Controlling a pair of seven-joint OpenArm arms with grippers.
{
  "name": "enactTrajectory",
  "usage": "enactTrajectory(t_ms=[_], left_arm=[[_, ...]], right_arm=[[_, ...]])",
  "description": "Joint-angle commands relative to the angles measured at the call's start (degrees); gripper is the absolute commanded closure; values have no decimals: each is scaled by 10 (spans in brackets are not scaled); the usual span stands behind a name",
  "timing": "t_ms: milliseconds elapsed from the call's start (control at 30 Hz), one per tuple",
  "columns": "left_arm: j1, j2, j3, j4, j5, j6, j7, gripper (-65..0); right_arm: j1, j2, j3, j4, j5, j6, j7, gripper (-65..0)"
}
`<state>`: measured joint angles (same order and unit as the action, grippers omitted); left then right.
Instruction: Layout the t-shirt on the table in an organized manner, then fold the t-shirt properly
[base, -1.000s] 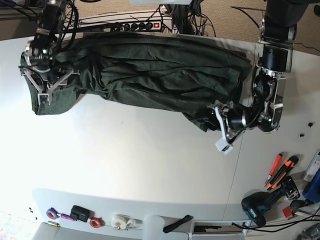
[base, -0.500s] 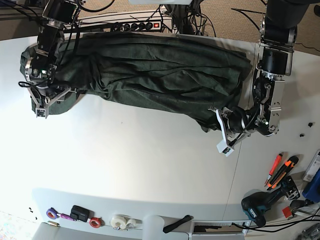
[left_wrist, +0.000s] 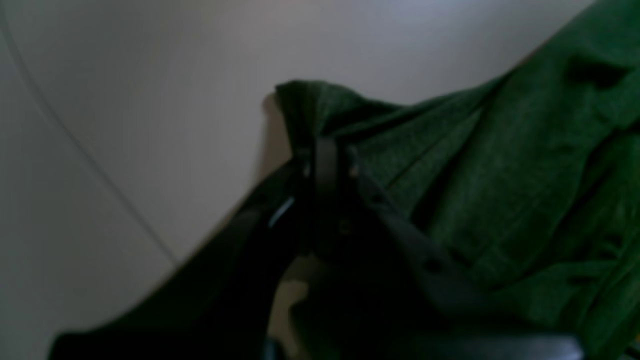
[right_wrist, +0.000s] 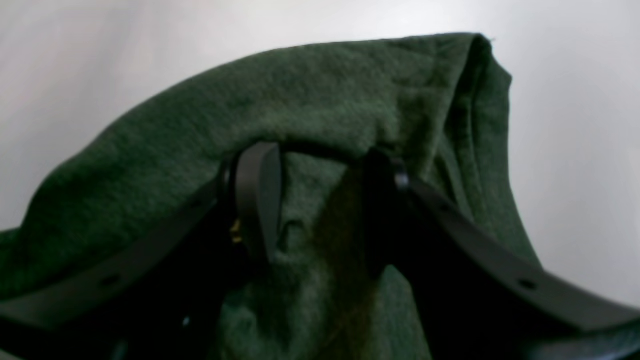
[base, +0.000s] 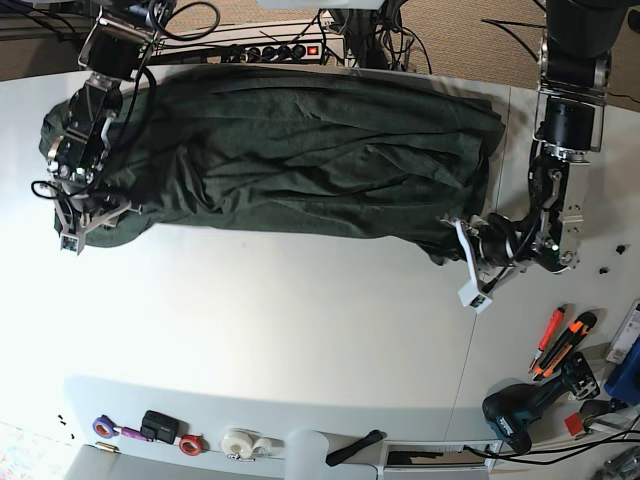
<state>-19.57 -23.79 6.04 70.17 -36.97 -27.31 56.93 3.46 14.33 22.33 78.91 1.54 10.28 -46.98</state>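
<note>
While the left hand (left_wrist: 325, 160) pinches the t-shirt (base: 320, 150) tight, the right hand (right_wrist: 320, 200) straddles its fold, about half open.

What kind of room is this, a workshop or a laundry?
Most likely a robotics lab or workshop: a power strip and cables sit behind the white table, with a cordless drill, utility knives and tape rolls along its edges.
</note>
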Motion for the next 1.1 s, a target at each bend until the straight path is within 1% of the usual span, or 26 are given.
enactTrajectory(t_ms=[0,67,267,333,367,400,433,467,700,767,833,900,1000,1067], left_arm=[[-12,-11,-2,9,4,6,2,0],[-12,-12,-2,9,4,6,3,0],[-13,-11,-2,9,4,5,3,0],[-13,-11,-2,9,4,5,0,-73],[-12,-11,-2,9,4,6,0,-78],[-12,-11,-2,9,4,6,0,-65],[-12,-11,-2,9,4,5,1,-25],[-12,-11,-2,9,4,5,1,0],[-14,-12,-10,12,-4,5,3,0],[-14,-12,-26,20,-24,1,21,0],[-14,-12,-49,28,-54,-22,56,0],[-14,-12,-78,30,-88,-37,93,0],[-13,-11,-128,30,-132,-58,140,0],[-14,-12,-163,30,-171,-66,170,0]], right_arm=[[-2,5,-1,-7,-16,-5,-38,-274],[-1,6,-1,-7,-16,-12,-38,-274],[-1,6,-1,-7,-16,-12,-46,-274],[-1,6,-1,-7,-16,-12,-46,-275],[-1,6,-1,-7,-16,-12,-46,-274],[-1,6,-1,-7,-16,-12,-46,-274],[-1,6,-1,-7,-16,-12,-46,-274],[-1,6,-1,-7,-16,-12,-47,-275],[-1,6,-1,-7,-16,-12,-51,-274],[-1,6,-1,-7,-16,-12,-51,-274],[-1,6,-1,-7,-16,-12,-51,-274],[-1,6,-1,-7,-16,-12,-51,-275],[-2,6,-1,-7,-16,-12,-54,-274],[-1,6,-1,-7,-16,-12,-56,-274]])
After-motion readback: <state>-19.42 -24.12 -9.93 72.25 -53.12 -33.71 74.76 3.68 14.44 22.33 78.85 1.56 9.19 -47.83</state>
